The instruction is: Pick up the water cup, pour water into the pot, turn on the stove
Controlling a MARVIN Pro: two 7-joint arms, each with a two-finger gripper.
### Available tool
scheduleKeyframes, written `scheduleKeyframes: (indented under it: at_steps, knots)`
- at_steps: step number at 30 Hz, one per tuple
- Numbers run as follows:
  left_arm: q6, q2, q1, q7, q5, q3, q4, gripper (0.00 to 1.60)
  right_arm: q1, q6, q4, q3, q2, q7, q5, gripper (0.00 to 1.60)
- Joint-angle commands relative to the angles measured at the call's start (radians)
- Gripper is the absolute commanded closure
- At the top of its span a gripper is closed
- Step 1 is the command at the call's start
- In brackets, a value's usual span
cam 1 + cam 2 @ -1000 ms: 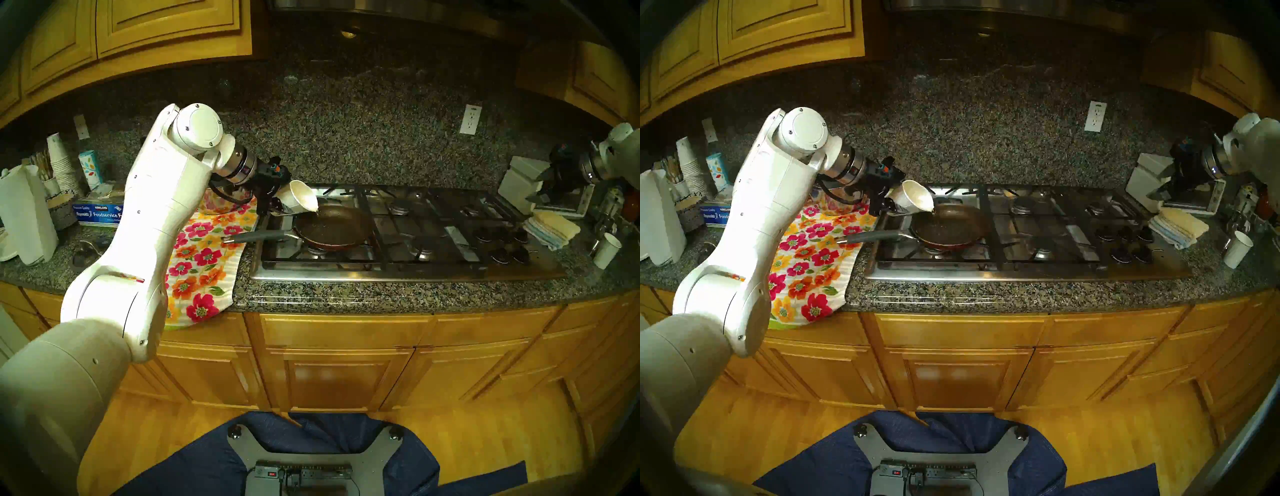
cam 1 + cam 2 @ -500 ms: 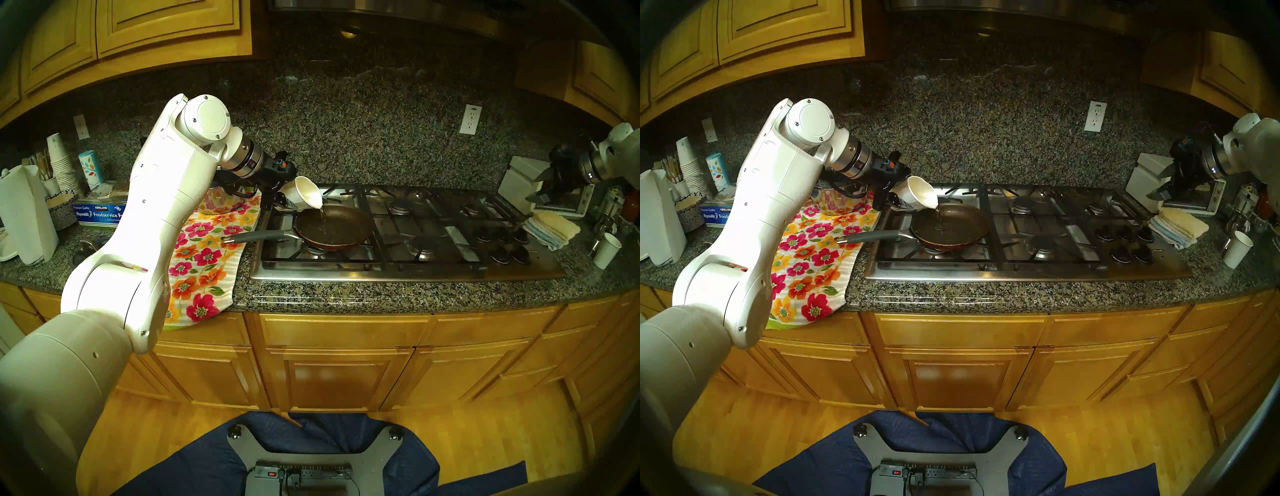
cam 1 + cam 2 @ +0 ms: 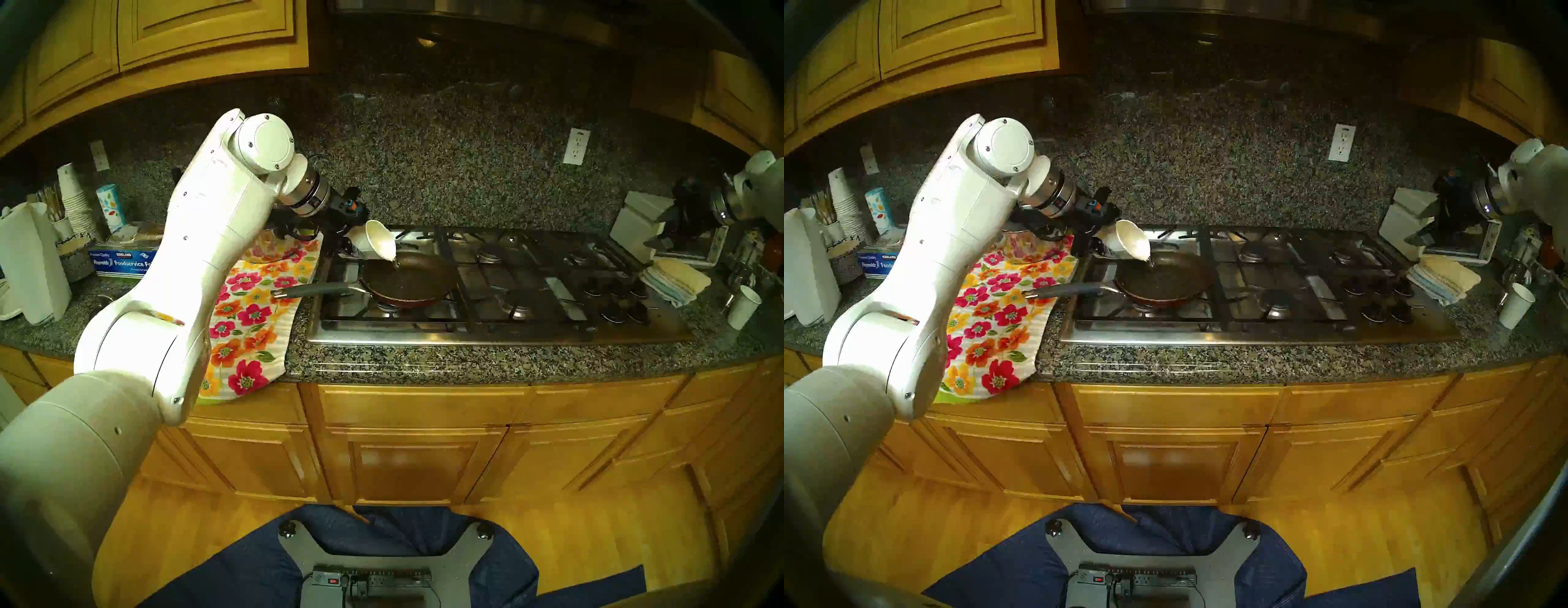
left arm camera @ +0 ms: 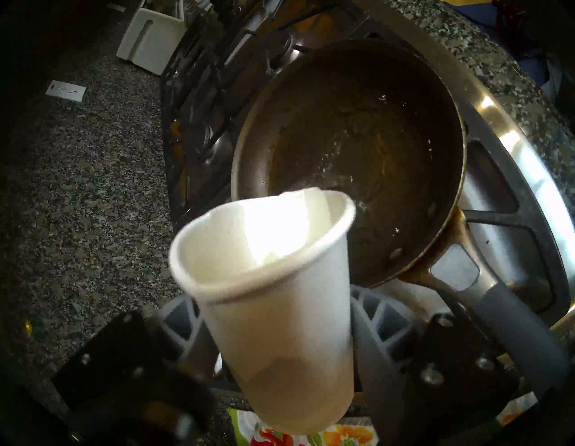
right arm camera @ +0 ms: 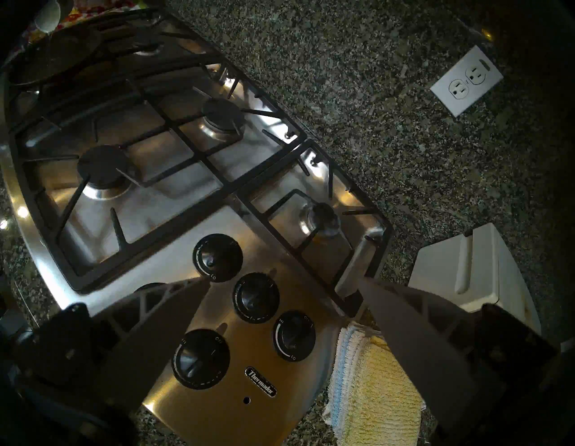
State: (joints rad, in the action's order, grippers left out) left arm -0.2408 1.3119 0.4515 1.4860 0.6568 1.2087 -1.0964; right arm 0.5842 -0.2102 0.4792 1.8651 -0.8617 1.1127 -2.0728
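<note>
My left gripper [image 3: 348,248] is shut on the white paper water cup [image 3: 375,240] and holds it tipped, mouth down to the right, over the far left rim of the frying pan [image 3: 407,276]. A thin stream of water falls from the cup's lip into the pan. In the left wrist view the cup [image 4: 273,296] sits between the fingers [image 4: 183,317], with the dark brown pan [image 4: 357,140] beyond. The pan rests on the steel stove [image 3: 509,333], front left burner. My right gripper [image 5: 281,280] is open and empty above the black knobs [image 5: 255,297].
A floral towel [image 3: 250,305] lies left of the stove under the pan's grey handle [image 3: 314,289]. Stacked cups [image 3: 74,199], a leaf-patterned cup [image 3: 111,208] and a foil box [image 3: 123,259] stand far left. Folded cloths [image 3: 676,280] and another white cup [image 3: 743,306] lie right of the knobs.
My left arm has risen and shifted right, tipping the cup further. Water is still running from it into the pan. The right arm has not moved.
</note>
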Motion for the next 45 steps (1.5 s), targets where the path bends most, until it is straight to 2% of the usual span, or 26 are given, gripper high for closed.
scheduleKeyframes:
  at_steps: [1,17,35,45]
  knots:
    - [-0.030,-0.002,-0.071,-0.003,0.013,-0.001,0.006,0.82,0.032,-0.001,-0.025,0.001,-0.002,-0.003,-0.002,0.00]
    - [-0.099,0.006,-0.072,-0.043,0.067,-0.006,0.028,0.82,0.032,-0.001,-0.024,0.001,-0.002,-0.003,-0.002,0.00]
    - [-0.172,0.006,-0.039,-0.061,0.105,-0.008,-0.043,0.83,0.032,-0.001,-0.025,0.001,-0.002,-0.003,-0.002,0.00]
    - [-0.187,0.003,-0.009,-0.081,0.130,-0.012,-0.080,0.82,0.032,-0.001,-0.025,0.001,-0.002,-0.002,-0.001,0.00]
